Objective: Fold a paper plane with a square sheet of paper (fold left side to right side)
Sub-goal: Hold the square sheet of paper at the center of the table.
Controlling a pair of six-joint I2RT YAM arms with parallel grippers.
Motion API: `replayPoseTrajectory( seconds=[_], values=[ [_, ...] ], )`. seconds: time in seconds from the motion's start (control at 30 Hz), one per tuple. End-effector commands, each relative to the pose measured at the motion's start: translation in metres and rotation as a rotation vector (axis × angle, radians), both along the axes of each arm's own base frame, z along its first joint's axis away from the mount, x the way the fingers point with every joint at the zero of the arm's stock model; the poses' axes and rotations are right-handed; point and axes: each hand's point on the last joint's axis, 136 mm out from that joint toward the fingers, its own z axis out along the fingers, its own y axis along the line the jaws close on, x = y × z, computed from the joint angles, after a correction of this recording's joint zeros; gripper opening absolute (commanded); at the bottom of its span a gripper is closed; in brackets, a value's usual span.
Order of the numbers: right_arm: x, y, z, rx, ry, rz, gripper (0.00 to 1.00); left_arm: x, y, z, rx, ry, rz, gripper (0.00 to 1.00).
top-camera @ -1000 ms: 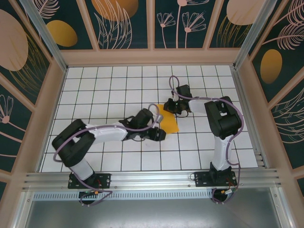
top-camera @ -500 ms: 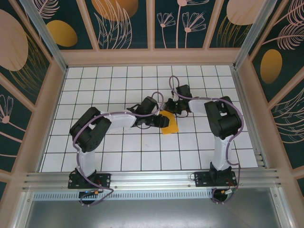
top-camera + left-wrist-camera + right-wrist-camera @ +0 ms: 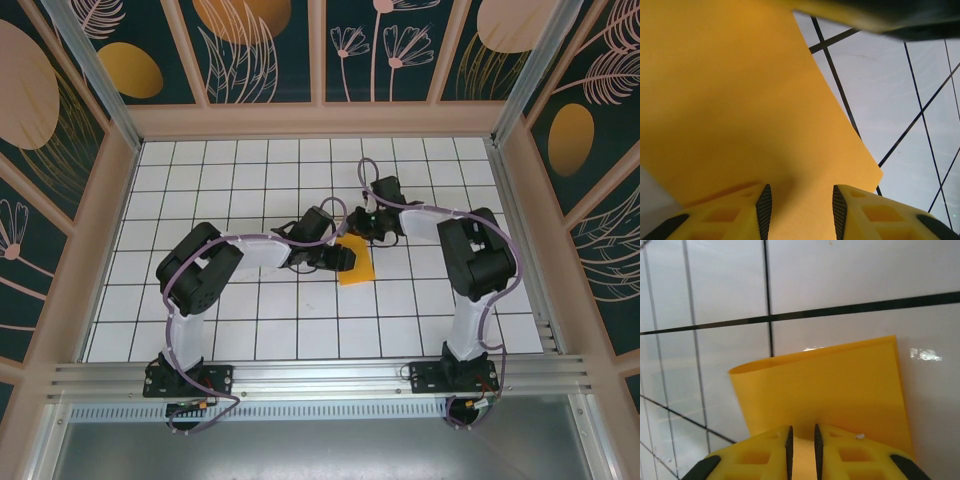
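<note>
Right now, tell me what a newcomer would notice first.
A bright orange paper lies folded over in the middle of the white gridded table. The left gripper and right gripper meet over it from opposite sides, jaws slightly apart.

Robot lab cell: gridded table (image 3: 200, 180), patterned walls (image 3: 270, 55), aluminium frame (image 3: 320, 378).

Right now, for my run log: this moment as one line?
orange sheet: folded over | left gripper: open over sheet | right gripper: slightly open astride sheet edge
</note>
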Motion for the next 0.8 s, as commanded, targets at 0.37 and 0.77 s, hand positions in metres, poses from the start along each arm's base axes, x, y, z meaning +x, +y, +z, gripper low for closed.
replayPoseTrajectory(
  seconds=[0.37,0.77],
  values=[
    [-0.091,-0.052,0.023,-0.032,0.053,-0.023,0.11,-0.003,0.007,-0.020,0.056,0.024,0.014,0.41],
    [-0.127,-0.039,-0.024,-0.031,0.179,0.018,0.09,0.001,0.007,-0.018,0.064,0.034,0.043,0.41]
  ],
)
